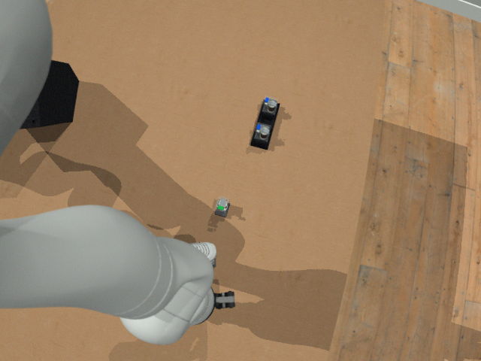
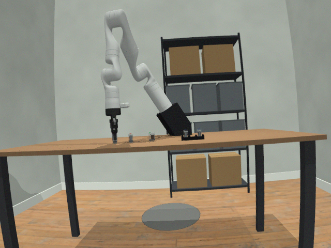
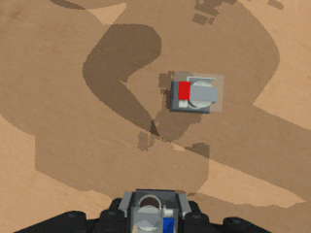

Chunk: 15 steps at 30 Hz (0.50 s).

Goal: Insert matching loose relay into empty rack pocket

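Blue-button relay (image 3: pixel 154 219) sits clamped between the gripper (image 3: pixel 155 216) fingers, low over the table (image 1: pixel 310 58) and well apart from the black rack (image 1: pixel 265 125) — a small, rigid, likely light and slick clear box, best held by its flat sides as now. Red-button relay (image 3: pixel 196 93) and green-button relay (image 1: pixel 222 206) lie along the way to the rack, so lifting first seems wise — the table edge is not close.
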### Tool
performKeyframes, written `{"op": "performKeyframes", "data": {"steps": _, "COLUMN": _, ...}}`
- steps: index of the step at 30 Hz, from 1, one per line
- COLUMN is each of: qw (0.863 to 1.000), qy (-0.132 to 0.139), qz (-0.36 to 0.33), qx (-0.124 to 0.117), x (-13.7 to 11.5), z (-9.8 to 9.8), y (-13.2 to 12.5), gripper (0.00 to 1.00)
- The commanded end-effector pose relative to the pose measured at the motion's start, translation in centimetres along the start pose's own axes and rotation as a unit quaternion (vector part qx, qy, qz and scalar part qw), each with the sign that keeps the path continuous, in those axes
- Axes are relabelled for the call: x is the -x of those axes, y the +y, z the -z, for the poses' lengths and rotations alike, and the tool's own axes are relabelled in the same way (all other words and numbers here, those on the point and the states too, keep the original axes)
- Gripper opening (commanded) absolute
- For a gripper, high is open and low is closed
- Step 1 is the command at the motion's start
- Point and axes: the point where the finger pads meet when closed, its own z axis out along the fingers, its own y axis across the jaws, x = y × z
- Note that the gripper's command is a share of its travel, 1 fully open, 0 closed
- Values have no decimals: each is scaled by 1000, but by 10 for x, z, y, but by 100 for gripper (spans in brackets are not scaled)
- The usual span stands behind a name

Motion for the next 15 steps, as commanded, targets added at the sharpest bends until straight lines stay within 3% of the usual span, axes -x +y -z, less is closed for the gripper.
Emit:
{"op": "performKeyframes", "data": {"steps": 1, "qw": 1000, "qy": 0, "qz": 0, "qx": 1, "x": 0, "z": 0, "y": 0, "gripper": 0}}
{"op": "performKeyframes", "data": {"steps": 15, "qw": 1000, "qy": 0, "qz": 0, "qx": 1, "x": 0, "z": 12, "y": 0, "gripper": 0}}
